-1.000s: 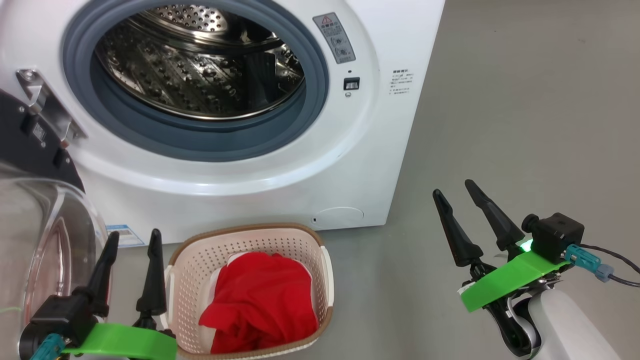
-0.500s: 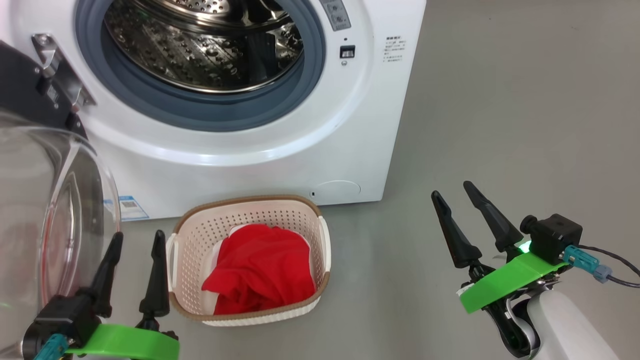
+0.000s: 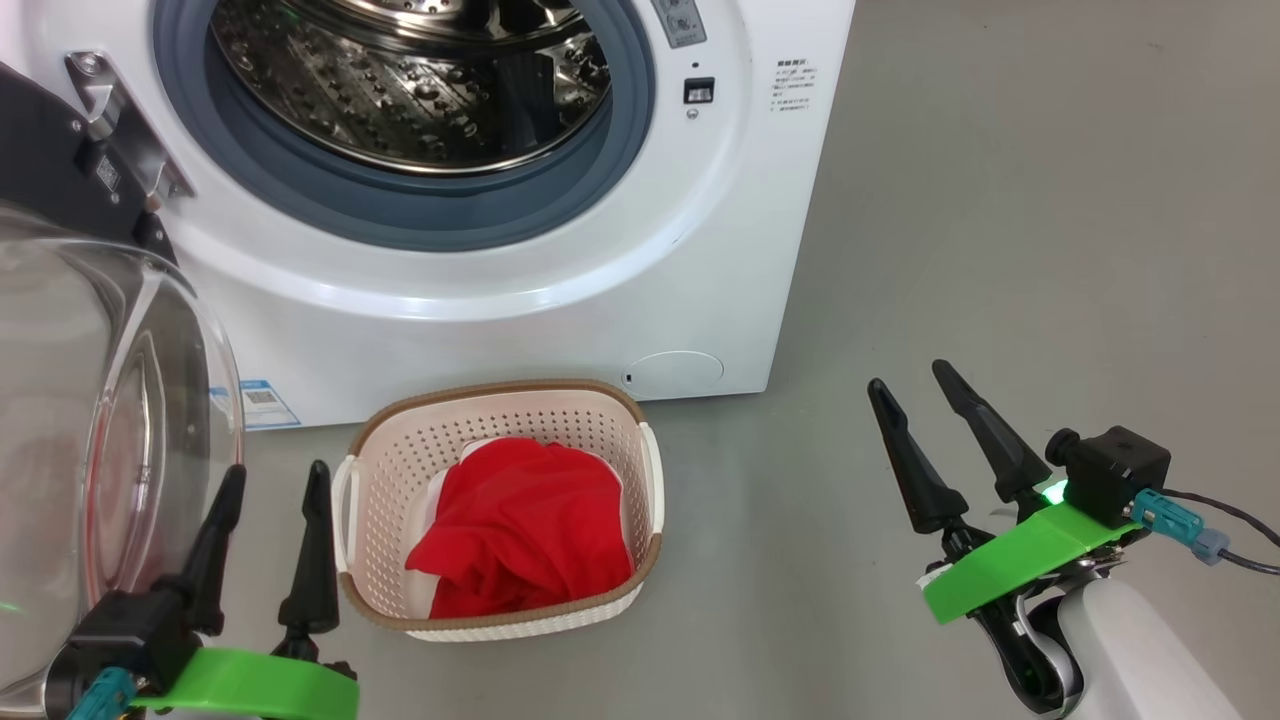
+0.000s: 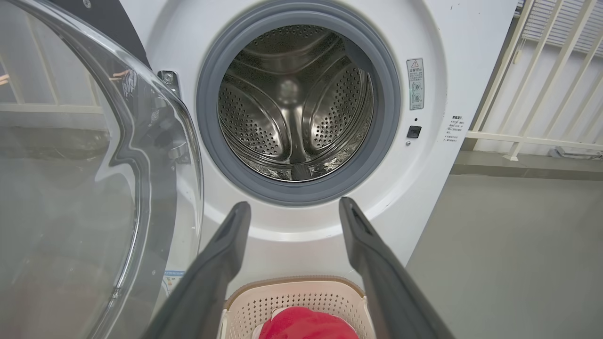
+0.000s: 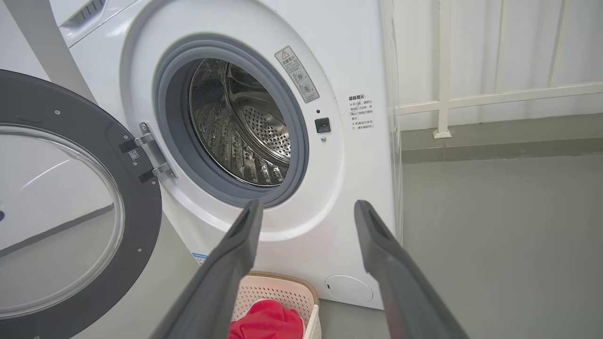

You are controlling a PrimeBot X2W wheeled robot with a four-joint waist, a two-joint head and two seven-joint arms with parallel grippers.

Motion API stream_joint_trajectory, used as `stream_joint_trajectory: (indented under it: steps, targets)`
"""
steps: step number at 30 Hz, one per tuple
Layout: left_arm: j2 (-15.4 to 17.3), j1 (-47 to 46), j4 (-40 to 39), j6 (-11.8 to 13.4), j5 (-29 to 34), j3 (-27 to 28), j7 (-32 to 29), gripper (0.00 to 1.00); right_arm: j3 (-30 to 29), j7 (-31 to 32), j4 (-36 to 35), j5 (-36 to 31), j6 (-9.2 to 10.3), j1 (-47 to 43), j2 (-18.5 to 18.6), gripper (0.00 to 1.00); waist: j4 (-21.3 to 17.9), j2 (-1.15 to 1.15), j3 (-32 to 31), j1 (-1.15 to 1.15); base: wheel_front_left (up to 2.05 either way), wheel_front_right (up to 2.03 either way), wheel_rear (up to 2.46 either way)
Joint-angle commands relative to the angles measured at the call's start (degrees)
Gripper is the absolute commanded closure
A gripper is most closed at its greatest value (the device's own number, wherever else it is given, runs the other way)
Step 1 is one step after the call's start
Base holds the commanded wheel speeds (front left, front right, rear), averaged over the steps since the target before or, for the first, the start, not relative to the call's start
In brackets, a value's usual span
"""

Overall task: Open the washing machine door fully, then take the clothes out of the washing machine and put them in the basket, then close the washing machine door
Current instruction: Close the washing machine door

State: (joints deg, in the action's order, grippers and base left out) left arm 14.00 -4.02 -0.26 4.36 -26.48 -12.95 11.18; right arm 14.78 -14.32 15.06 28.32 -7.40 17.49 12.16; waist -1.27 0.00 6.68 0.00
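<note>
white front-load washing machine on a grey floor, seen from above; its door is swung wide open on the robot's left, clear glass bowl bulging out, black frame & metal hinge at the top; grey rubber ring around the mouth, perforated steel drum behind it, bare metal in view; small blue label low on the front beside the door; round cap low at the front's right; white railing behind, past the machine's right side.

cream basket w/ brown rim sits on the floor just in front of the machine, below the mouth; red clothes piled inside it, a bit of white showing at the edges.

left claw at lower left, fingers pointing up, btw the door's glass and the basket; glass just beside its outer finger, basket just beside the inner one; can't tell if either touches; jaws spread wide, released, gripping nothing.

right claw at lower right over bare floor, well apart from basket & machine; jaws spread wide too, released, nothing btw them.
</note>
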Motion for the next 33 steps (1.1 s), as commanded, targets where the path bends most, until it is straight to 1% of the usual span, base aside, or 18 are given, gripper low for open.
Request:
stream_joint_trajectory:
  steps: [1,21,26,33]
  targets:
    - [1.56,-1.86,-1.34,0.41,-0.25,2.04,0.51,0.00,0.94,-0.68,-1.36,-0.06,-0.09,-0.57,-0.18,0.00,0.04,0.00,-0.01,0.00,0.00,0.00,0.00]
    - [1.85,-2.11,-0.93,0.83,-0.65,1.55,0.79,0.00,0.90,-0.68,-1.33,-0.01,-0.09,-0.60,-0.17,0.00,1.13,0.00,0.00,0.00,0.00,0.00,0.00]
    - [1.85,-2.20,-0.63,0.78,-0.84,1.40,0.84,0.00,0.91,-0.68,-1.26,0.00,-0.09,-0.61,-0.10,0.00,2.37,0.00,0.04,0.00,0.00,0.00,0.00]
    - [1.75,-2.13,-0.22,0.97,-1.06,1.20,1.01,0.00,1.19,-0.68,-1.14,0.08,-0.09,-0.54,0.04,0.00,5.62,0.00,-0.29,0.00,0.00,0.00,0.00]
